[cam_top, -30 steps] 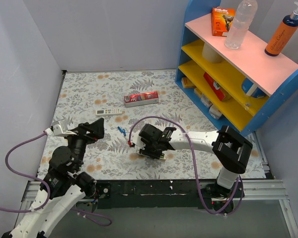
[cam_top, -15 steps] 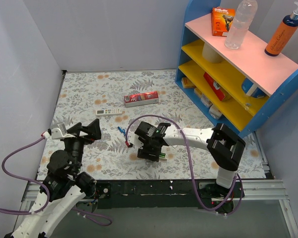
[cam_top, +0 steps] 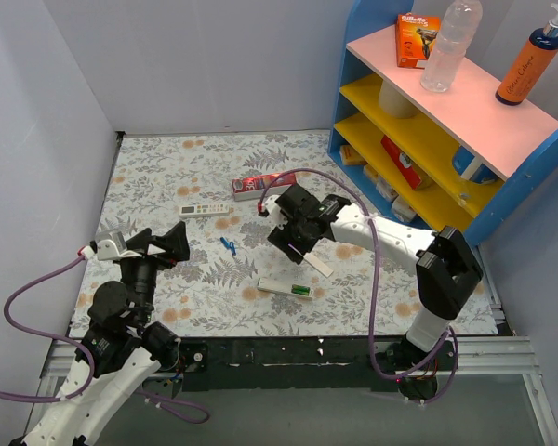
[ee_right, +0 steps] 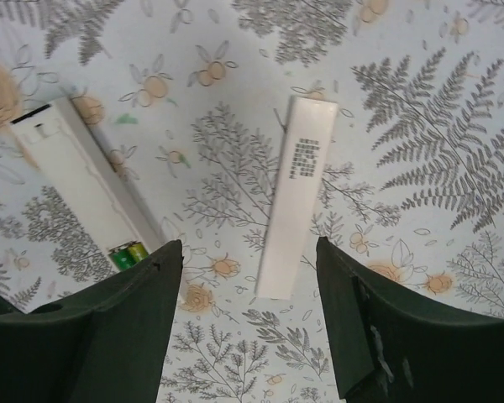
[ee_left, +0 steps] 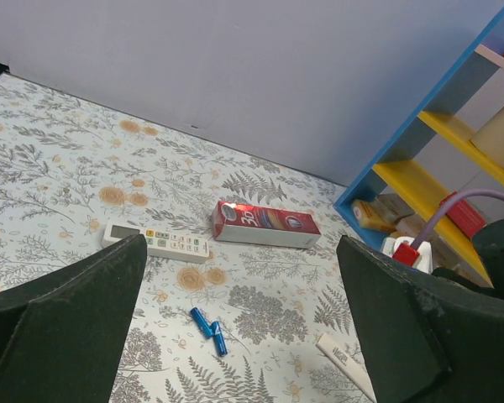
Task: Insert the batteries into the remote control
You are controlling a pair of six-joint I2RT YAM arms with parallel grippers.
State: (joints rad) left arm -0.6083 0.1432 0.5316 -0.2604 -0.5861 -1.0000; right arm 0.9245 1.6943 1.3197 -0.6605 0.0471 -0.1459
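A white remote control (cam_top: 281, 286) lies face down near the front of the mat. Its battery bay is open with green batteries (cam_top: 302, 291) in it, as the right wrist view (ee_right: 128, 252) also shows. Its loose white cover (cam_top: 318, 264) lies just behind it (ee_right: 298, 197). Two blue batteries (cam_top: 228, 245) lie on the mat to the left (ee_left: 208, 321). A second white remote (cam_top: 205, 210) lies buttons up further back (ee_left: 155, 242). My right gripper (cam_top: 293, 243) hovers open and empty above the cover (ee_right: 248, 252). My left gripper (cam_top: 167, 243) is open and empty, left of the blue batteries (ee_left: 241, 252).
A red carton (cam_top: 265, 185) lies behind the right gripper (ee_left: 265, 225). A blue shelf unit (cam_top: 428, 139) with yellow and pink shelves stands at the right, holding bottles and boxes. Grey walls close the left and back. The floral mat (cam_top: 167, 167) covers the table.
My right gripper has risen and moved back and right, off the face-down remote. The remote and its separate cover now lie uncovered on the mat. The left arm has barely moved.
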